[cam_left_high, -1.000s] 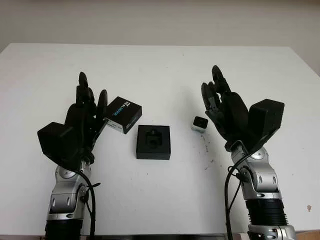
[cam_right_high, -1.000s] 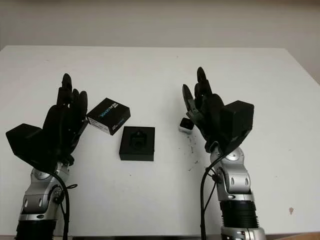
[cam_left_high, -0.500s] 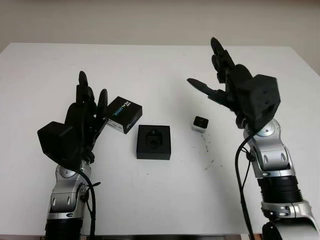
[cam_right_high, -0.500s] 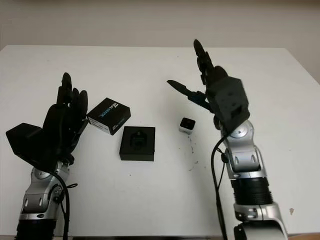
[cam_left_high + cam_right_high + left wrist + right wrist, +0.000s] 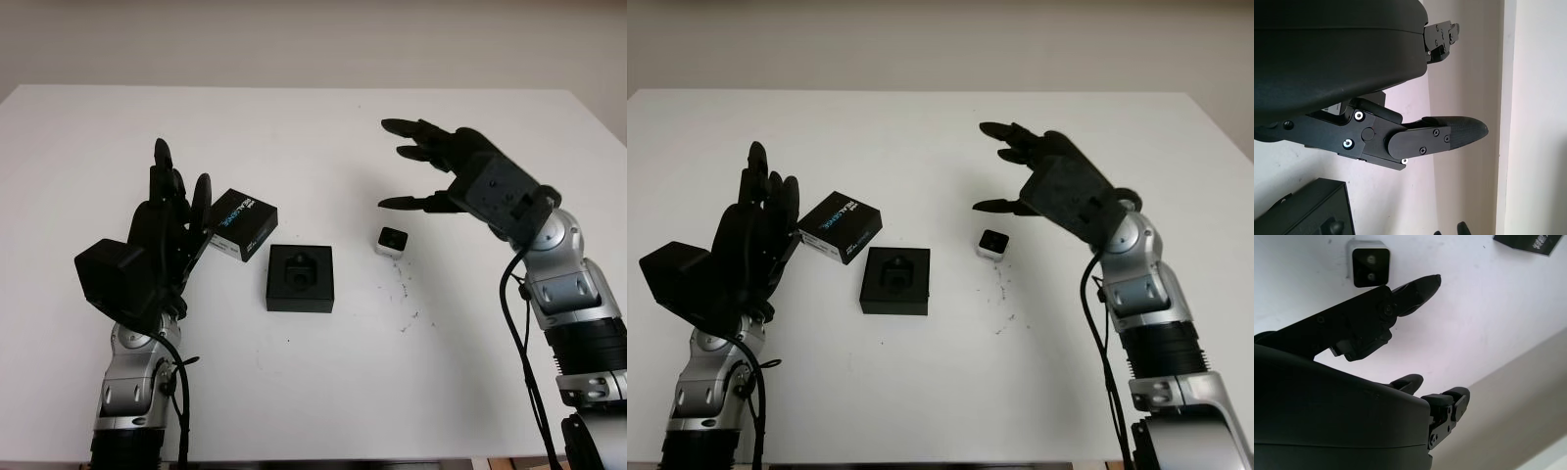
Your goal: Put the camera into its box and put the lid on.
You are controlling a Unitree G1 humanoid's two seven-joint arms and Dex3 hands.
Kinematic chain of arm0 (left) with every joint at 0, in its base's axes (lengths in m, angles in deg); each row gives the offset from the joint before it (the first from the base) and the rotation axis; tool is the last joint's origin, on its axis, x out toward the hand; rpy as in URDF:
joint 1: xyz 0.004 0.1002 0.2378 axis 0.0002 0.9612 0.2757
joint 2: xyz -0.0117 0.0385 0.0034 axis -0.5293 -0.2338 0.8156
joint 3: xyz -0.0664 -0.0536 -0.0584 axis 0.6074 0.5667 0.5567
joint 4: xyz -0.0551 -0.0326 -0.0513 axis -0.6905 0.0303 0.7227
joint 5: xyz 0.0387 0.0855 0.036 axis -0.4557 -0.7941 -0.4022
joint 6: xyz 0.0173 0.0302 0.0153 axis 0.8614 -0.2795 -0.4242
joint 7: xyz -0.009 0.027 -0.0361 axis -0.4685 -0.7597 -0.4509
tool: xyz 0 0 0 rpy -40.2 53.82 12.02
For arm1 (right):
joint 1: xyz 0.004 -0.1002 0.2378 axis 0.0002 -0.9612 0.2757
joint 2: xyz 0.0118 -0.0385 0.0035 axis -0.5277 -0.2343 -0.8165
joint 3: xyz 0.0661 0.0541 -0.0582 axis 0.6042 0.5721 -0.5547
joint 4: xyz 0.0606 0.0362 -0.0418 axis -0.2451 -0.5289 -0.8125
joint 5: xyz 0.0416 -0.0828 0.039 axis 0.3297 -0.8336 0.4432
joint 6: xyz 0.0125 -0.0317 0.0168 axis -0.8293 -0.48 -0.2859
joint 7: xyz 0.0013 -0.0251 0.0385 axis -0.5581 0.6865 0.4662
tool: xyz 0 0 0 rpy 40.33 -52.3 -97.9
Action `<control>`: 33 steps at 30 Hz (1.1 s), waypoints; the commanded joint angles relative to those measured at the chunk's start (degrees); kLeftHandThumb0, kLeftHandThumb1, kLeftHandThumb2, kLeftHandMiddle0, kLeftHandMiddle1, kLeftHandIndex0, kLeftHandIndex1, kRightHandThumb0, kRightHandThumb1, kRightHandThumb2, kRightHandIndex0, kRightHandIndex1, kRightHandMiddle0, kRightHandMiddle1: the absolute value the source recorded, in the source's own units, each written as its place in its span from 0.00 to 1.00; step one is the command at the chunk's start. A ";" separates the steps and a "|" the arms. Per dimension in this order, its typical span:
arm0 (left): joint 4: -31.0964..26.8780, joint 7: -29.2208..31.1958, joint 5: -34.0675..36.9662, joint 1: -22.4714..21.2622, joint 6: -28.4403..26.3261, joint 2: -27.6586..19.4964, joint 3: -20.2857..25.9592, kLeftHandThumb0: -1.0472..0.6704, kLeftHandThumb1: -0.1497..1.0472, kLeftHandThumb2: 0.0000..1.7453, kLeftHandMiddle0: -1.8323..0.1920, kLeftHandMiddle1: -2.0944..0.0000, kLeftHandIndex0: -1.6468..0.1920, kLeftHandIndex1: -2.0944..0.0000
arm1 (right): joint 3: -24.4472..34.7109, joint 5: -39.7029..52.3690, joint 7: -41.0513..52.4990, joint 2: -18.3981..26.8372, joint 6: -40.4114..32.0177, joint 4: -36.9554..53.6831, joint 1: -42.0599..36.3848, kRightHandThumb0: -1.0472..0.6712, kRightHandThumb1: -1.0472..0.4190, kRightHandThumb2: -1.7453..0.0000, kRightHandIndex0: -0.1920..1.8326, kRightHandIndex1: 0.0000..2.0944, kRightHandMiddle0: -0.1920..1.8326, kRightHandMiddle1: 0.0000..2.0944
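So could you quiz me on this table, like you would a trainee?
1. True or false: the small white cube camera already sits inside the open black square box.
2. Which hand hovers above the camera, holding nothing?
A. right hand
B. left hand
3. Fill in: the black lid with blue lettering lies on the white table next to the ___ hand.

Key: 1 false, it stands on the table to the right of the box; 2 A; 3 left.

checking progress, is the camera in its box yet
Not yet. The camera sits on the table, right of the open black box, under the open right hand.
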State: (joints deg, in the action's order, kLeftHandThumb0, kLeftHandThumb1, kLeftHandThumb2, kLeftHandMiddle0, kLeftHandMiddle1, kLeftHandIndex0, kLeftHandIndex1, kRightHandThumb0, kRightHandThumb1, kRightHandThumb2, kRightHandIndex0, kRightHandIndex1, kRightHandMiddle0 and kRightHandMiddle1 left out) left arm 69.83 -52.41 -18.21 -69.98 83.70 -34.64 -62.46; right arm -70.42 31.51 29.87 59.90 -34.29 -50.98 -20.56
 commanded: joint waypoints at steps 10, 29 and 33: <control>-0.20 0.40 0.18 0.22 0.46 0.34 -0.36 0.27 1.00 0.31 1.00 1.00 1.00 1.00 | -5.24 -5.35 9.35 9.21 14.60 -10.42 7.67 0.49 0.18 0.97 0.24 0.09 0.24 0.08; -0.99 0.10 0.13 1.51 0.13 0.91 -0.47 0.27 1.00 0.30 1.00 1.00 1.00 1.00 | -16.36 -25.14 -1.95 15.50 42.97 -22.15 15.13 0.55 0.16 0.97 0.31 0.06 0.33 0.04; -1.19 0.21 0.25 1.85 0.01 0.82 -0.39 0.27 1.00 0.30 1.00 1.00 1.00 1.00 | -17.00 -25.70 -5.62 14.81 46.89 -25.59 15.97 0.56 0.16 0.97 0.32 0.06 0.33 0.03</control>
State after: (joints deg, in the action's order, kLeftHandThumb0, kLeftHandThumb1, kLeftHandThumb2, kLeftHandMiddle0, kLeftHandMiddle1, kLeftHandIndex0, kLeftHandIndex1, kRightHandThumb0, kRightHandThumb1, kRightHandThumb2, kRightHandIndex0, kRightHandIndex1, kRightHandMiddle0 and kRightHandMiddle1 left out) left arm 69.80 -52.20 -17.87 -68.64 83.66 -33.88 -62.71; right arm -87.23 6.08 25.10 74.41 11.68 -75.63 -6.12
